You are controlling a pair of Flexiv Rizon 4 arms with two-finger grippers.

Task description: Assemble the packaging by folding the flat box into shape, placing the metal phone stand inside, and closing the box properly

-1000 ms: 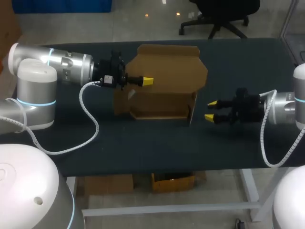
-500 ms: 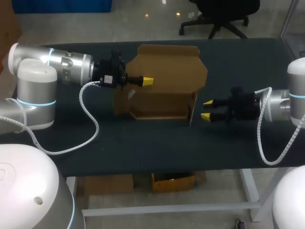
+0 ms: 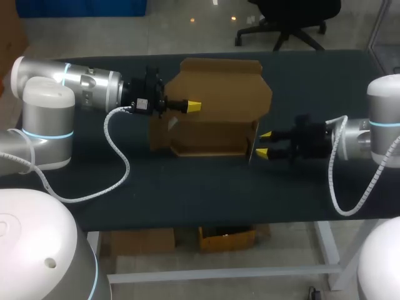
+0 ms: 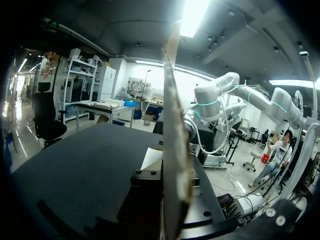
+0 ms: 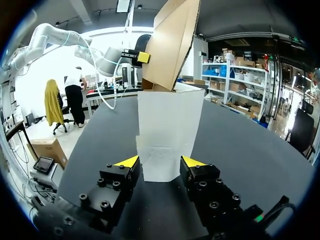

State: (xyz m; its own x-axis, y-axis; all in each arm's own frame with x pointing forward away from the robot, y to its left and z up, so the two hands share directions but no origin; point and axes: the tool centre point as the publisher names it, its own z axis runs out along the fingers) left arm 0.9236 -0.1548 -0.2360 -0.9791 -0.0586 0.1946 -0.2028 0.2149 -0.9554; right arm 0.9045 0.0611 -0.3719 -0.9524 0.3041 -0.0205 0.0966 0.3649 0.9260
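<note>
A brown cardboard box [image 3: 215,94] stands partly folded in the middle of the table, open toward the front, with its tall back panel upright. From the left, my left gripper [image 3: 194,105] is shut on that back panel, which the left wrist view shows edge-on as a thin cardboard sheet [image 4: 175,145]. At the box's right end a side flap [image 3: 254,142] with a white outer face [image 5: 167,125] sticks out. My right gripper [image 3: 265,144] [image 5: 160,162] is level with that flap and open, and the flap stands in front of its yellow fingertips [image 5: 128,161].
The dark table [image 3: 187,187] has bare surface in front of the box and on both sides of it. Its front edge runs close below both arms in the head view.
My right arm has moved left up to the box's right side flap, and its fingers have come slightly closer together. The left arm and the box have kept still.
</note>
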